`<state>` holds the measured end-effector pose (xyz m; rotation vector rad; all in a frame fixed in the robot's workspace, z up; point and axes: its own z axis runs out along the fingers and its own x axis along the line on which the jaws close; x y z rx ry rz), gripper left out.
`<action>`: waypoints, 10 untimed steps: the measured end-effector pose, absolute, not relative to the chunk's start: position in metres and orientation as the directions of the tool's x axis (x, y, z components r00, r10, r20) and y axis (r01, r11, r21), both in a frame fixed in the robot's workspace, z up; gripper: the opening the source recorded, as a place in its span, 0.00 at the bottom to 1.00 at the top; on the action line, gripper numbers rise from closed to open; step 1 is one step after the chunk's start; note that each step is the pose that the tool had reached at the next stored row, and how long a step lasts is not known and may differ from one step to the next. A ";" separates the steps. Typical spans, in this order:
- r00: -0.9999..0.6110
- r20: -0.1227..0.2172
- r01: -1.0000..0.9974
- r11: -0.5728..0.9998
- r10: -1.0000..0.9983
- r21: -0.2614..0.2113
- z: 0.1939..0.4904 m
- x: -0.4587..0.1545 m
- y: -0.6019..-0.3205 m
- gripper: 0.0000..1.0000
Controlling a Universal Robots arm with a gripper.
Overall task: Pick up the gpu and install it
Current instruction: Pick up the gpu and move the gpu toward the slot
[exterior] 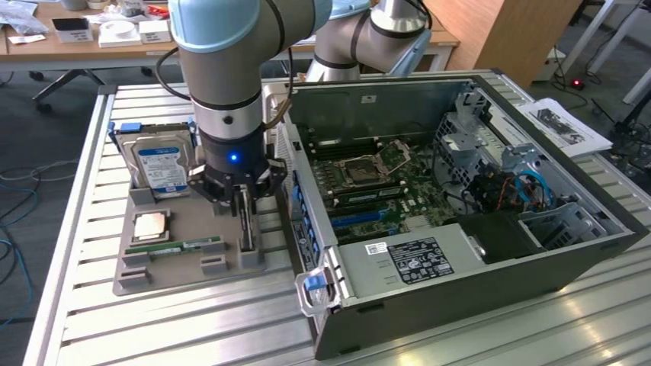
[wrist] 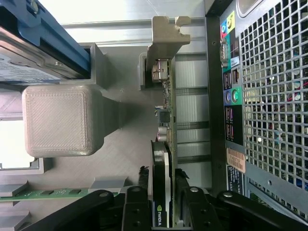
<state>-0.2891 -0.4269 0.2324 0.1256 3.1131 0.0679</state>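
Note:
The gpu [exterior: 247, 232] stands on edge in the slot of the grey holder tray [exterior: 173, 280] that lies nearest the computer case. My gripper [exterior: 242, 201] comes down on it from above. In the wrist view the gripper [wrist: 163, 211] has its black fingers [wrist: 137, 207] pressed to both faces of the gpu [wrist: 166, 120], shut on the card. The card's silver end bracket [wrist: 166, 36] points away from the fingers, and the card still rests in the holder.
The open computer case [exterior: 478, 286] lies on its side at the exterior view's right, motherboard [exterior: 376, 183] exposed; its rear grille [wrist: 269, 96] is close beside the card. A hard drive [exterior: 163, 168], a green memory stick [exterior: 188, 245] and a processor [exterior: 151, 225] share the tray.

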 end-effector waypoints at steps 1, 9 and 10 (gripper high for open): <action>-0.996 -0.023 0.080 0.996 0.081 0.045 0.232 -0.289 -0.427 0.33; -0.996 -0.023 0.080 0.996 0.081 0.045 0.232 -0.289 -0.427 0.27; -0.996 -0.023 0.080 0.996 0.081 0.045 0.232 -0.289 -0.427 0.27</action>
